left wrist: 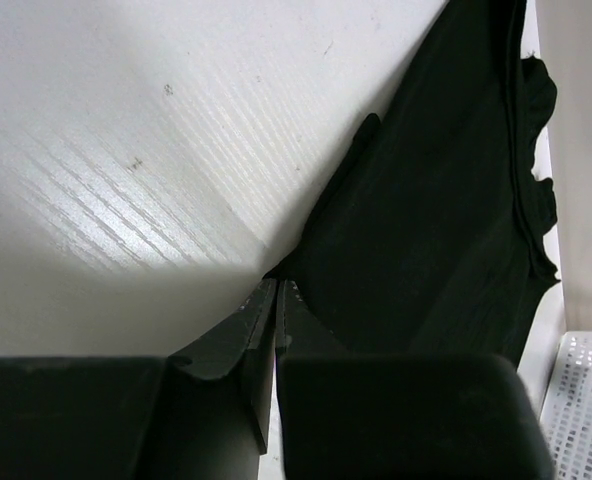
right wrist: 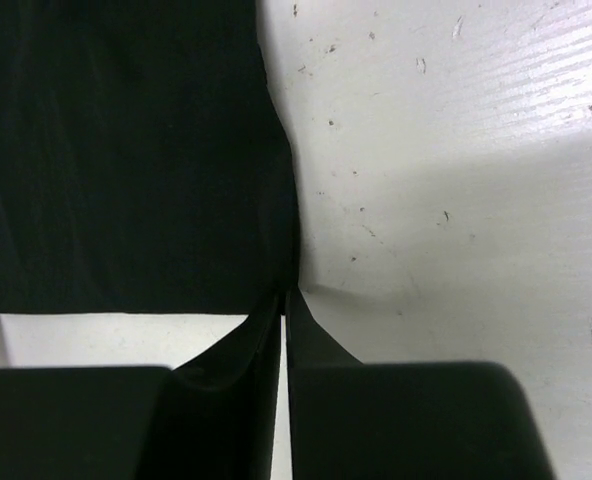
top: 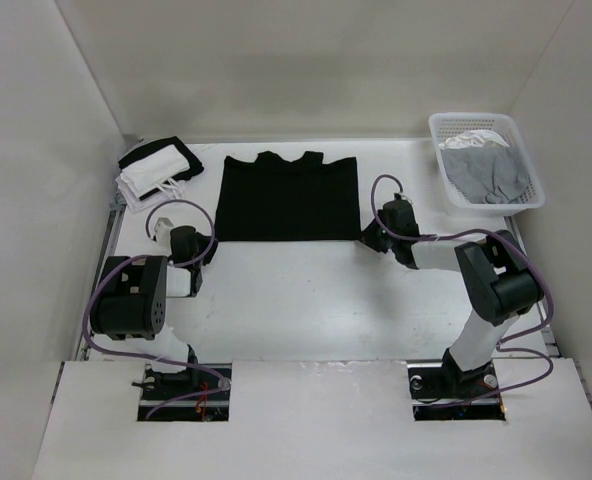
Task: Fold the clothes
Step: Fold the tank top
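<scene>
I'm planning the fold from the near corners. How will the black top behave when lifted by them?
Probably floppy: the black top lies flat with a rippled edge, so its middle should sag between the left gripper and right gripper. Likely light, since the fabric looks thin. If pushed across the table, it would probably bunch.

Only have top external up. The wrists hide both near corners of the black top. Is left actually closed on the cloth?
Observer: Yes. In the left wrist view the left gripper is shut, and its tips meet right on the near hem corner of the black garment.
Operator: And right?
Observer: In the right wrist view the right gripper is closed down to a thin slit, with the other hem corner running into its tips. The hem leads away from them in a straight line.
</scene>
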